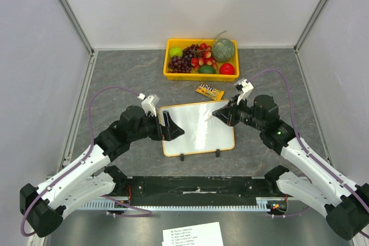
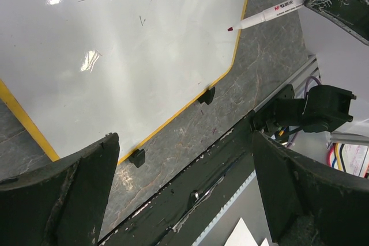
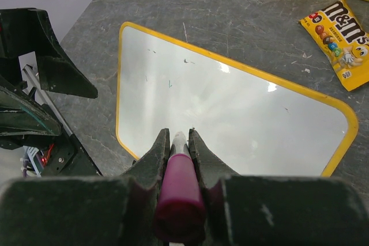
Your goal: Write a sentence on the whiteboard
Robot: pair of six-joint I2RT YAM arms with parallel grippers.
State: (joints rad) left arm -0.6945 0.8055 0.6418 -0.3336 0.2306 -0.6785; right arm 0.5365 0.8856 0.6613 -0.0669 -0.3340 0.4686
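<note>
Currently pre-writing. Grey tabletop [image 1: 127, 79] carrying whiteboard [image 1: 196, 136] flat at centre, clip feet toward near edge, face blank bar faint specks; no sentence on it yet. Yellow fruit bin [image 1: 200, 75] at far side, out of the way. Left pincer [image 1: 172, 126] spread fully wide over board's left edge, gripping nothing, probably parked to steady the board; contact unclear. Right pincer [image 3: 179, 136] clamped tight on marker [image 2: 271, 12], tip angled down over board's middle, apparently poised for a first stroke.
</note>
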